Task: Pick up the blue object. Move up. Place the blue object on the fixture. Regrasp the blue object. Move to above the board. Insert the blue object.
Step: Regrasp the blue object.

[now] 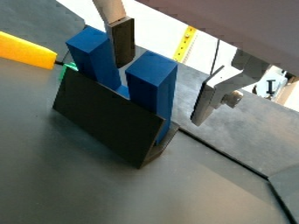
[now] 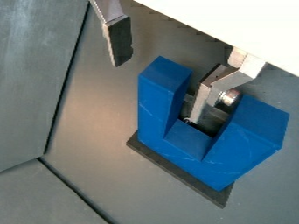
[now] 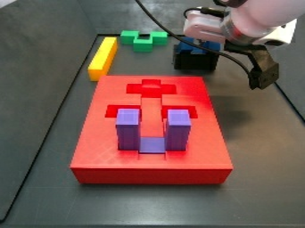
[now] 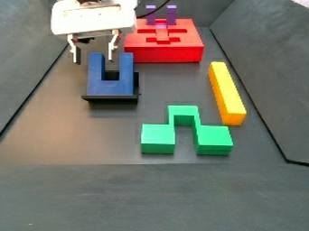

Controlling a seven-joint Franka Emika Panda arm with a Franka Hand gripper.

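**Tally of items in view**

One gripper [image 4: 93,47], over the fixture at 10 o'clock in a side view, two silver fingers [image 2: 117,37], jaws apart with one finger down between the prongs.
One dark blue U-shaped blue object [image 4: 111,70], two prongs, standing in the fixture.
One black fixture [image 4: 110,95].
One red board [image 3: 150,134], at 6 o'clock of the fixture in a side view.
One purple U-block [image 3: 149,130], seated in the board.
One green block [image 4: 182,130], at 5 o'clock.
One yellow bar [image 4: 226,90], at 3 o'clock.
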